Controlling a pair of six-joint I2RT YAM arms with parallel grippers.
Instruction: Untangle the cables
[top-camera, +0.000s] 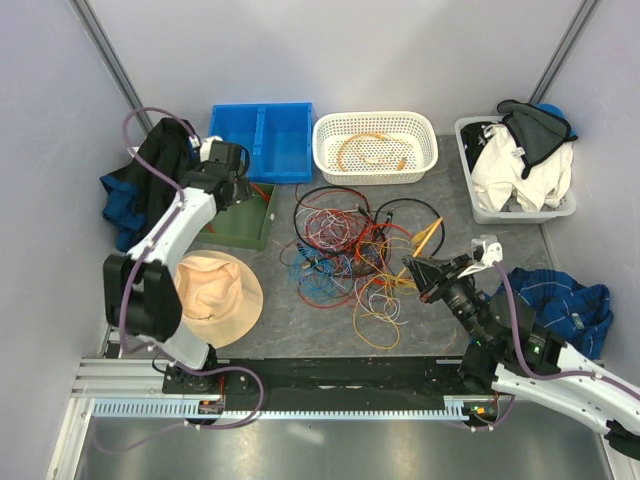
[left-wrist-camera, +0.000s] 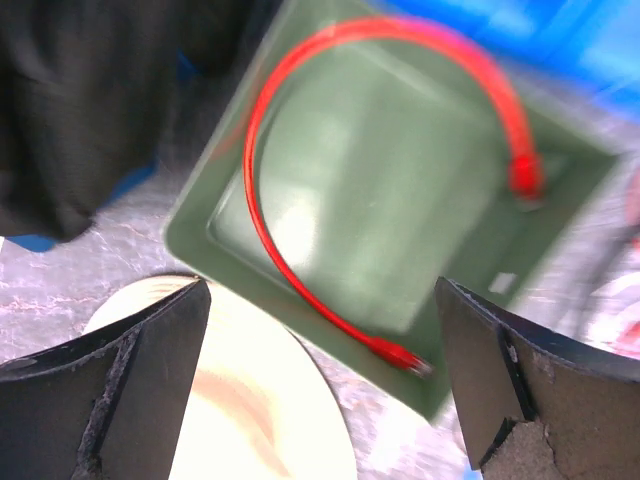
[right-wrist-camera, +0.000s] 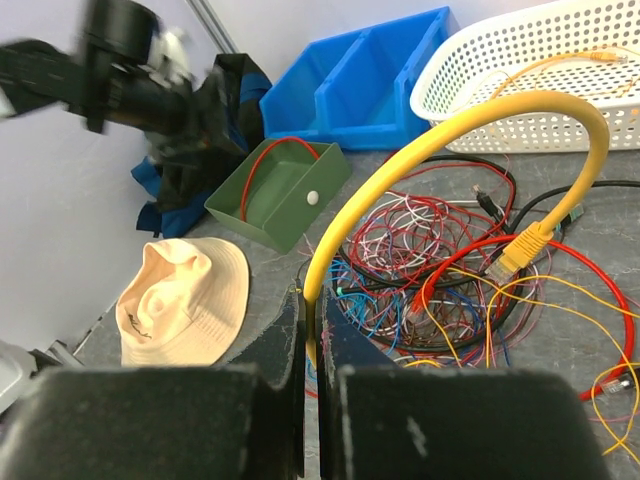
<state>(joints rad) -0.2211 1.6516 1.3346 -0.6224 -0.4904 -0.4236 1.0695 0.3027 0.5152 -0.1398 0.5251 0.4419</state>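
Note:
A tangle of thin red, blue, white, orange and black cables (top-camera: 350, 255) lies mid-table; it also shows in the right wrist view (right-wrist-camera: 440, 260). My right gripper (top-camera: 412, 270) is shut on a thick yellow cable (right-wrist-camera: 450, 110), which arcs up from the jaws (right-wrist-camera: 312, 320) and hangs its plug over the tangle. My left gripper (top-camera: 240, 185) is open and empty above the green tray (left-wrist-camera: 400, 200), its fingers (left-wrist-camera: 150, 350) spread wide. A single red cable (left-wrist-camera: 262, 200) lies curved inside that tray.
A cream hat (top-camera: 213, 295) lies front left. A blue bin (top-camera: 262, 140), a white basket (top-camera: 400, 170) holding an orange cable (top-camera: 372, 145) and a grey bin of clothes (top-camera: 515, 170) line the back. Dark clothing (top-camera: 135, 195) is left, blue cloth (top-camera: 560, 300) right.

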